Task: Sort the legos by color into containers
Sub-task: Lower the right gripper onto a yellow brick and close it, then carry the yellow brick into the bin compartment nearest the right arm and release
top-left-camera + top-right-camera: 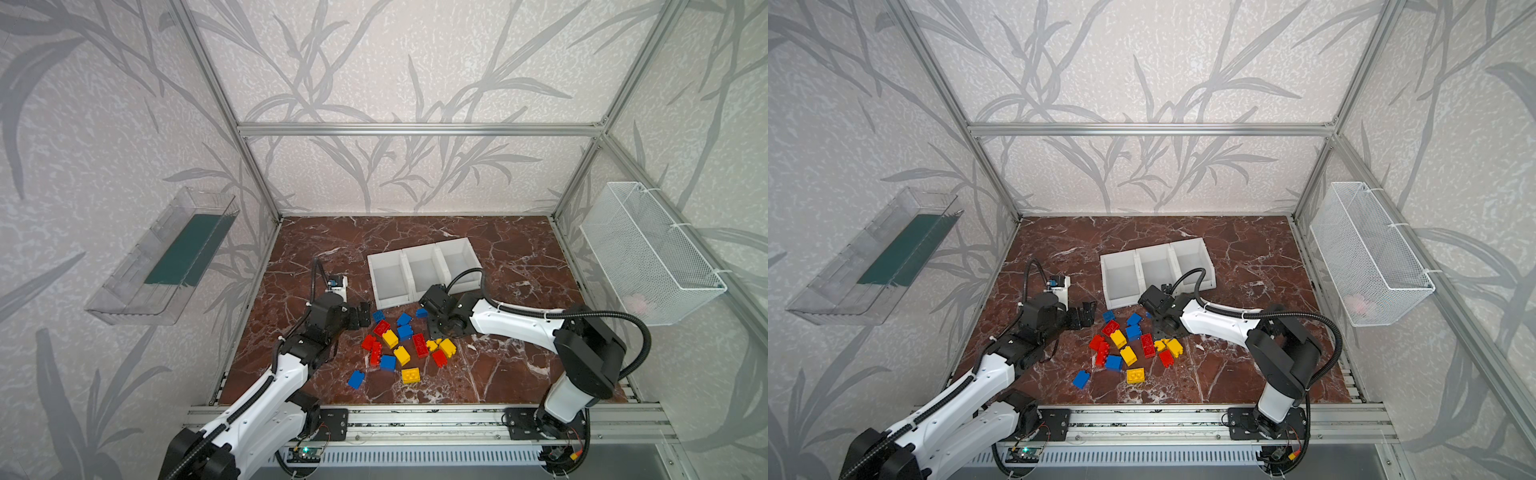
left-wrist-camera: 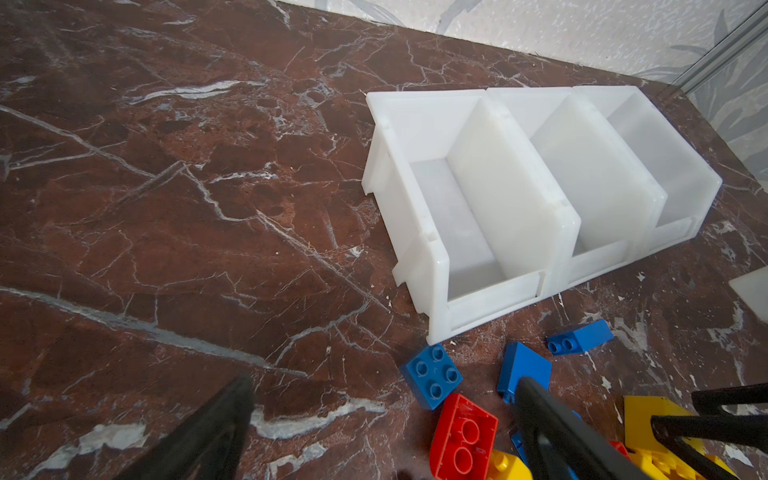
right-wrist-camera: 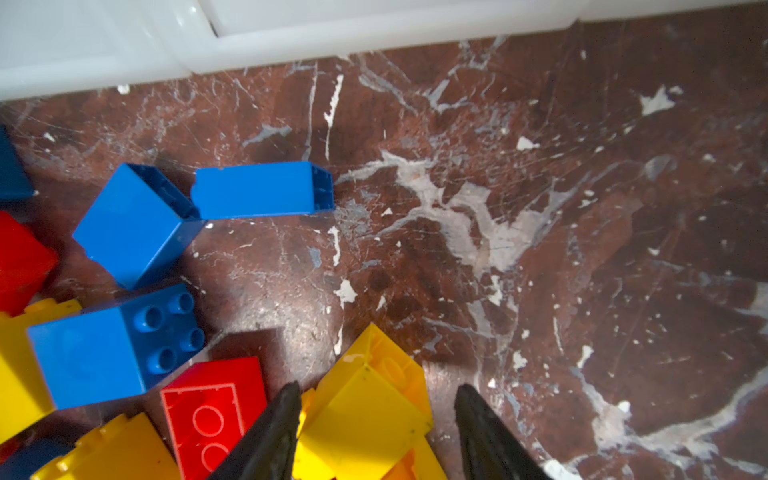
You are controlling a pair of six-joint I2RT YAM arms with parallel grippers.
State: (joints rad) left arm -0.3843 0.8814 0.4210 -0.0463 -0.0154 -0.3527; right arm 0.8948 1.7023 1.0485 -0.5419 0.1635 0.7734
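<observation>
Red, blue and yellow legos lie in a loose pile on the brown marble table, in front of three white containers that stand side by side. My right gripper points down into the pile's right side. Its jaws straddle a yellow lego; one finger is at the brick's side and a gap shows at the other. My left gripper hovers wide open at the pile's left edge, holding nothing. A blue lego and a red lego lie just ahead of it.
A stray blue lego and a yellow one lie nearer the front rail. A clear tray hangs on the left wall. On the right wall hangs a white wire basket. Aluminium frame posts stand at the table's corners.
</observation>
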